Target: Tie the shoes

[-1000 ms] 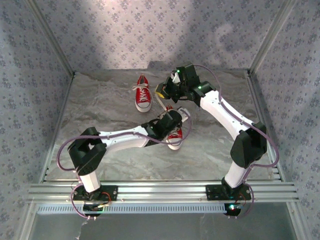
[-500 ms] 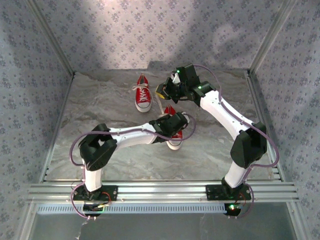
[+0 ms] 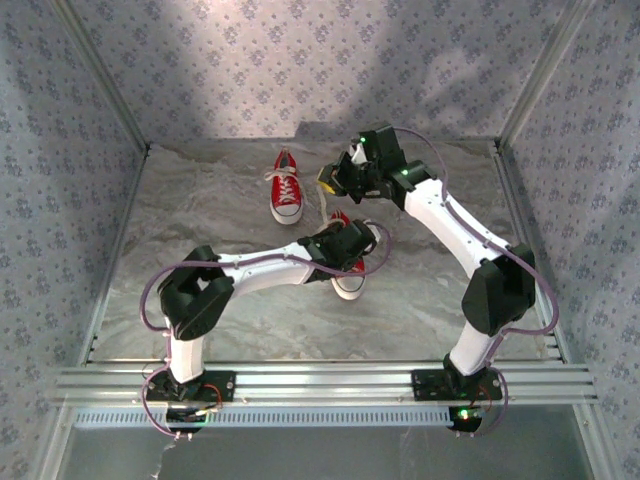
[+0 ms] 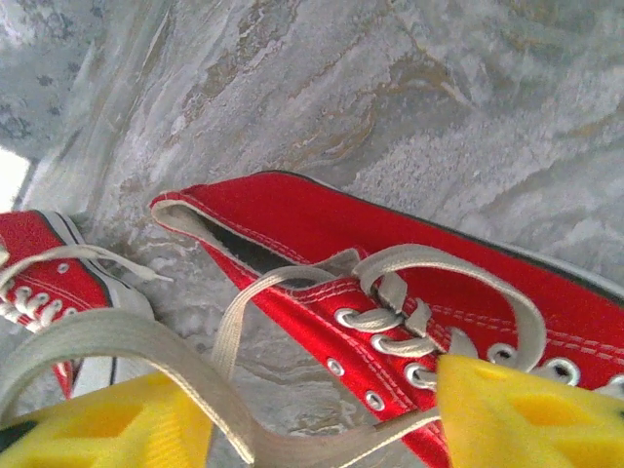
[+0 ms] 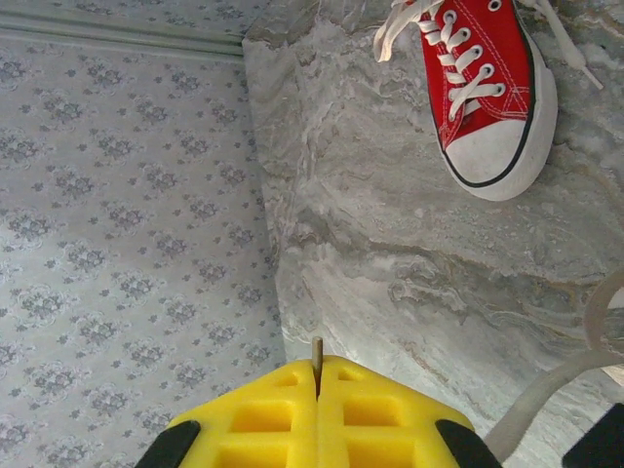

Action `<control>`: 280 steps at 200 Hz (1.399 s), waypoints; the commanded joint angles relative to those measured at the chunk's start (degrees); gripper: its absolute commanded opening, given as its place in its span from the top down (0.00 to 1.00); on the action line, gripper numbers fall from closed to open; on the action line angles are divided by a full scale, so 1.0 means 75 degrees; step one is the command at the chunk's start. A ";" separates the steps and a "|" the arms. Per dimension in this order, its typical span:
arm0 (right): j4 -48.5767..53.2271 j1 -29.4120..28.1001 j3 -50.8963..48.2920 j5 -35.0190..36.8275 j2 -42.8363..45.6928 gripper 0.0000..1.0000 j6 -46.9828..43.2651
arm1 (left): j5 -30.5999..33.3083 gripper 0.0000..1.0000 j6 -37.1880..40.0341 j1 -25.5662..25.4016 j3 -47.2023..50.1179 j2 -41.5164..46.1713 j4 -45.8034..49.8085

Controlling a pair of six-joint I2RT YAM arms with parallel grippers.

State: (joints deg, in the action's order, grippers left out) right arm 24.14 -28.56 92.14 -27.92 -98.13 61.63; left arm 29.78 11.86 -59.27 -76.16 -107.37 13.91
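Left arm: low, stretched from base rightward across worktop, wrist over near shoe at worktop centre. Left gripper spread wide above eyelets; lace lies across one finger, not pinched.

Right arm: reaches up and back, wrist bent toward centre. Right gripper pressed together, pinching lace end; lace runs from it down to near shoe.

Far shoe at back, apart, toe toward arms.

Since a second ago: left elbow swung right; right gripper edged slightly right.
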 commanded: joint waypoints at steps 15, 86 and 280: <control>0.0157 0.0176 -0.0039 -0.0049 0.0298 1.00 -0.0200 | -0.0681 0.25 -0.0454 0.0027 0.0170 0.0840 -0.0366; 0.0054 0.0332 -0.0153 -0.0156 0.0169 1.00 -0.0225 | -0.1678 0.15 -0.1284 0.0107 0.1412 0.2294 -0.1288; -0.0130 0.0166 -0.0127 -0.0436 0.0299 1.00 -0.0118 | -0.2198 0.21 -0.0578 0.0519 0.0979 0.1591 -0.1467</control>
State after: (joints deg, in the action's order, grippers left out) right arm 23.70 -26.65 90.67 -29.10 -97.78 60.82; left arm 12.25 4.75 -55.44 -67.07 -94.41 4.67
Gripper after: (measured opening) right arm 0.052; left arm 0.793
